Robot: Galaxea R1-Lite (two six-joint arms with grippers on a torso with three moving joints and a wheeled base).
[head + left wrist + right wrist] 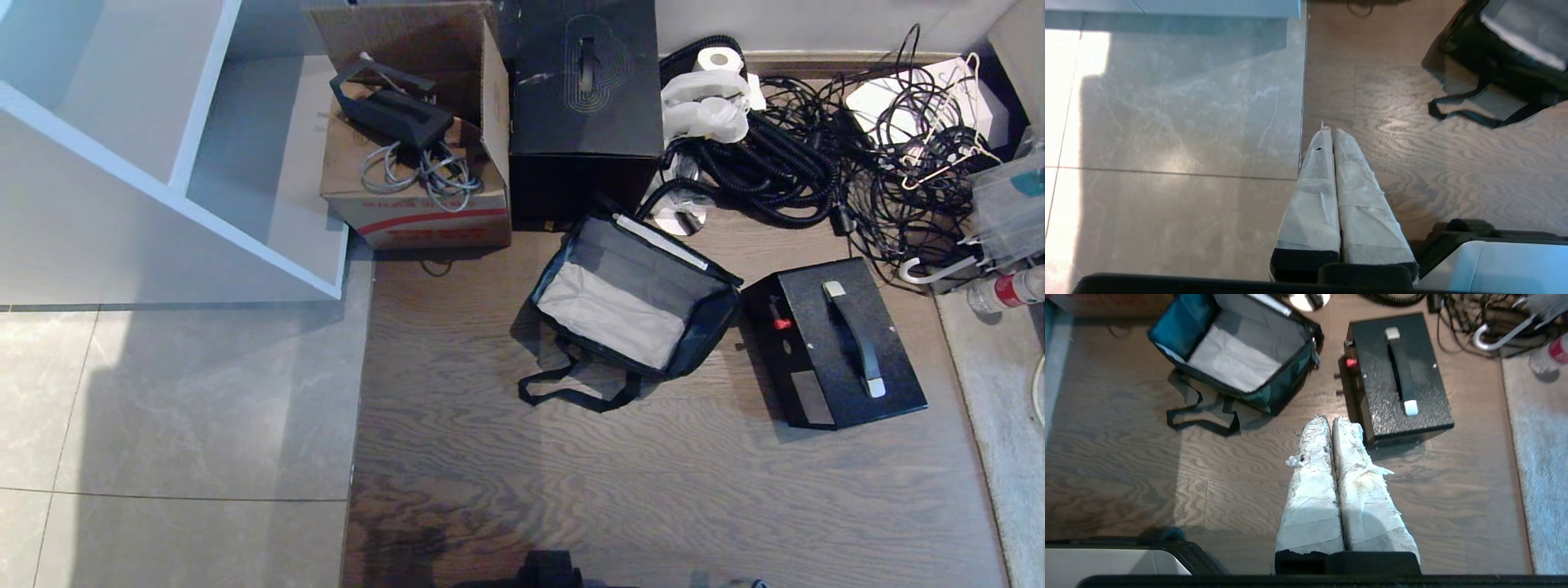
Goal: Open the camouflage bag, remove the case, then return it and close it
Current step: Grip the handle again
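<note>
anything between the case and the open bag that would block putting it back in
Nothing visible does. The case lies flat on the wood floor just beside the camouflage bag, which sits open with its grey lining showing and nothing inside. Only a narrow strip of bare floor separates them.

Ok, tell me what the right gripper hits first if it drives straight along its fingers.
Probably bare wood floor: the shut right gripper points into the gap between the open camouflage bag and the case, nearer the case's corner. Depth is unclear, so it might clip that corner.
</note>
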